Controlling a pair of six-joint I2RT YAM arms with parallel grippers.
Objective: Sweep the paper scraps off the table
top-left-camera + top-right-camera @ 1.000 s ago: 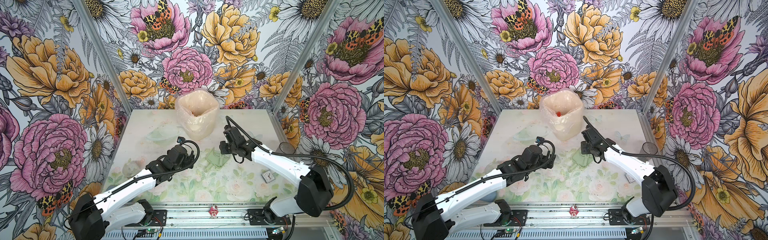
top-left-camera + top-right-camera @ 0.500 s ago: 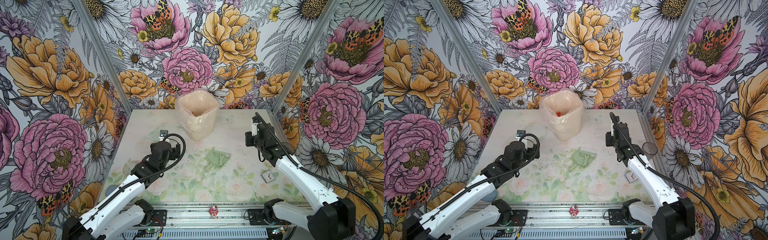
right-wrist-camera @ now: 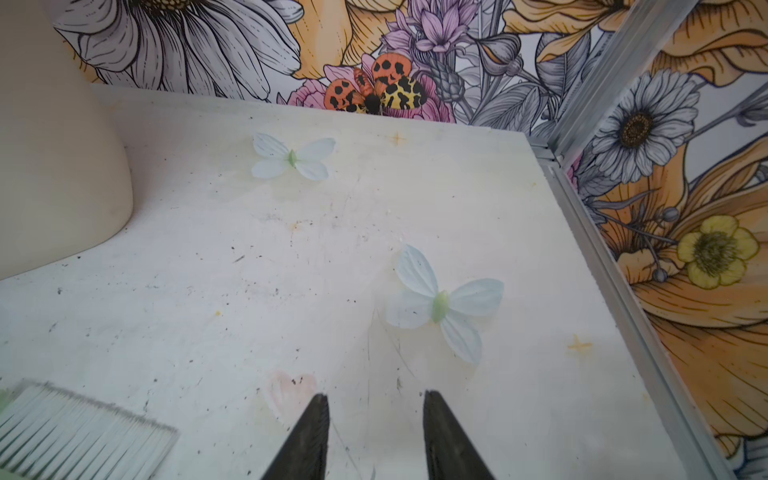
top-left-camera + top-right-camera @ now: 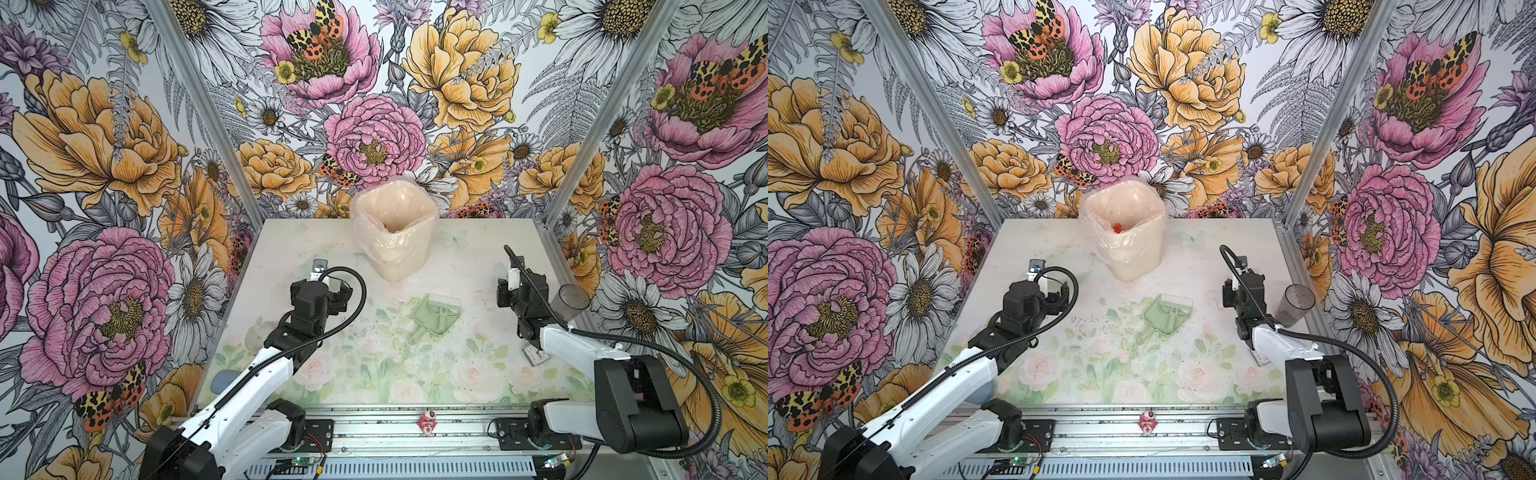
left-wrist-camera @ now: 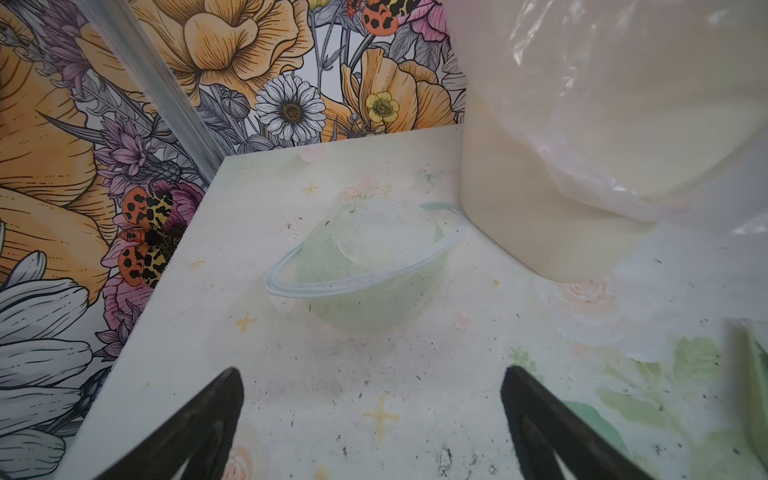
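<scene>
The left jaws, wide apart, and the right jaws, narrowly apart, stood empty and clear of the dustpan [image 4: 435, 319] lying on the bench [image 4: 465, 266], probably because the only paper scraps [image 4: 1117, 227] visible sat inside the lined bin [image 4: 1133, 257].

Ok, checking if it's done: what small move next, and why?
Probably withdraw the left hand and right hand to rest: both are empty, no coloured scraps show on the rose-printed table, and a red paper scrap lies in the plastic-lined cream bin.
</scene>
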